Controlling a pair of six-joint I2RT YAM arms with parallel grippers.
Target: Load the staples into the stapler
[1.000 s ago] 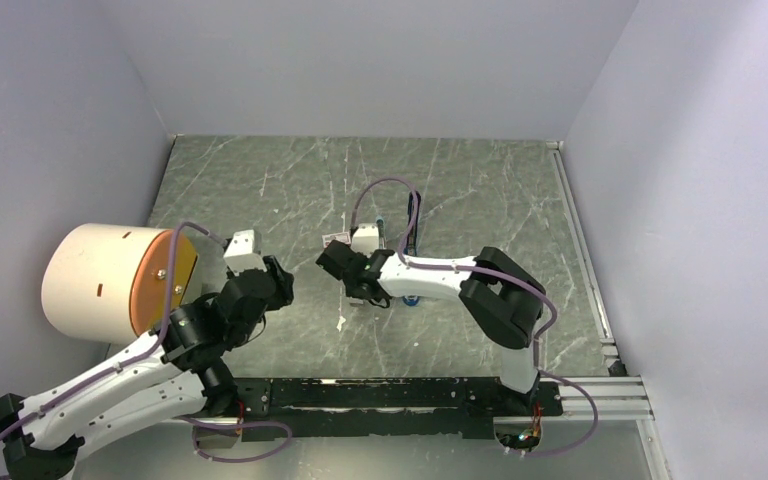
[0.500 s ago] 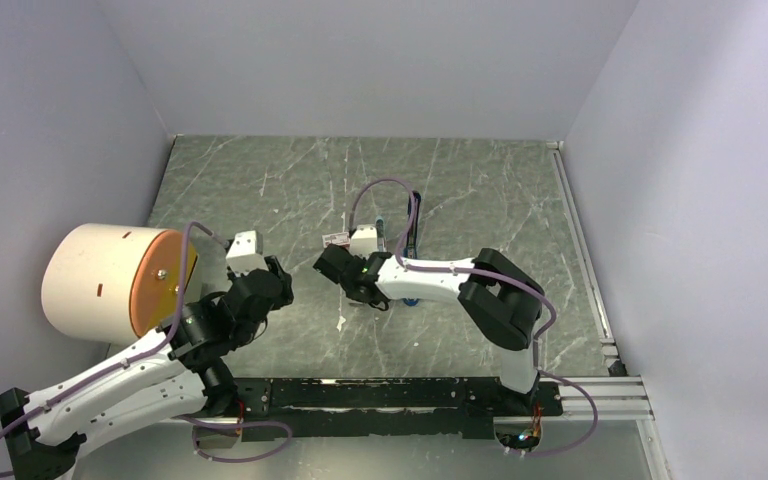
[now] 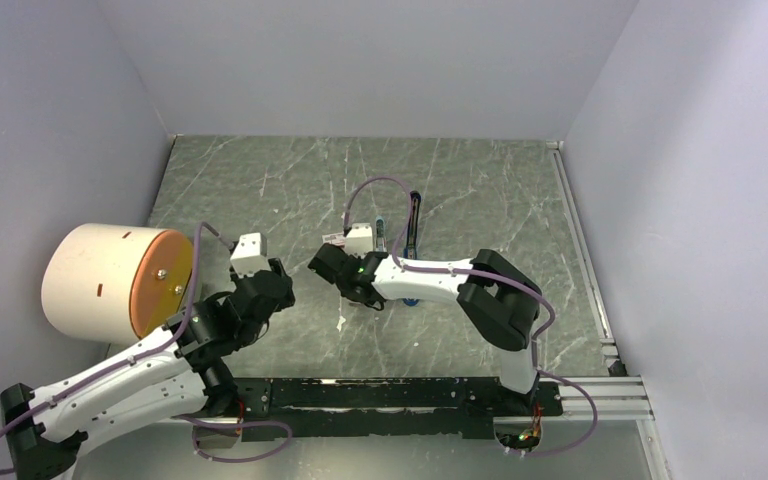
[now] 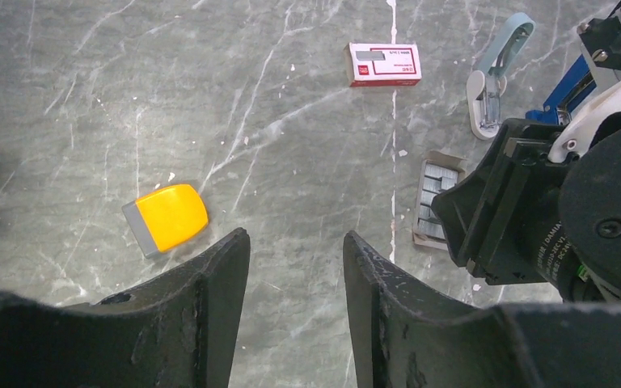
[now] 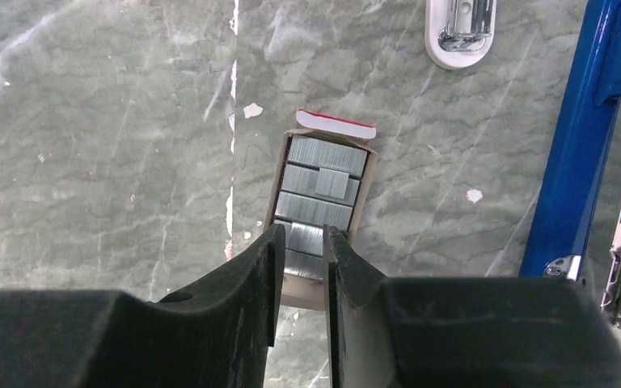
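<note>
Staples (image 5: 321,194) sit in their open card tray (image 5: 369,179) on the bench (image 5: 89,121), with your right hand (image 5: 302,238) over the tray's near end.
Right fingers stand at a narrow gap with a strip showing between them; can't tell if they grip it. Stapler (image 5: 582,137) lies just beside the tray, not touching. Your left hand (image 4: 295,242) hangs wide and empty over the bench, orange block (image 4: 166,218) near it.

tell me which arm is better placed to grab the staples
Right. The right gripper sits directly over the staples, a finger on each side of a strip. The left gripper hangs open near the orange block, away from them.
</note>
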